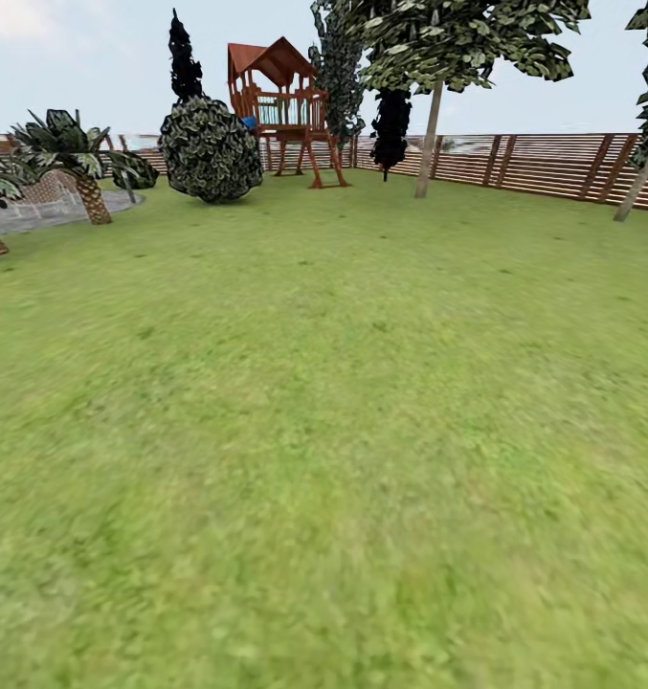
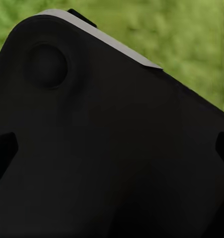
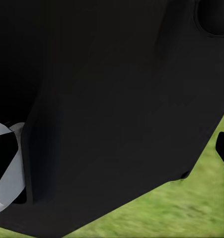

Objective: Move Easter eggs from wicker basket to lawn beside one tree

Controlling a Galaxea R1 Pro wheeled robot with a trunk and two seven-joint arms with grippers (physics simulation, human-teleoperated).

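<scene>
No writing, label, brand, number or sign can be read anywhere: not on the play tower [image 1: 287, 105], the fence [image 1: 544, 163], nor the black robot body [image 2: 107, 148] close before the wrist cameras.

Open lawn [image 1: 324, 431] ahead; bush [image 1: 211, 149] and tree [image 1: 427, 144] far off.

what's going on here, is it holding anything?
Nothing is being handled that I can see. The head view looks across an open lawn toward a wooden play tower, a round bush, palms at the left and a pale-trunked tree by the slatted fence. No basket or eggs appear here. Both wrist views are mostly blocked by dark robot bodywork over grass, so neither tool's state can be read.
</scene>
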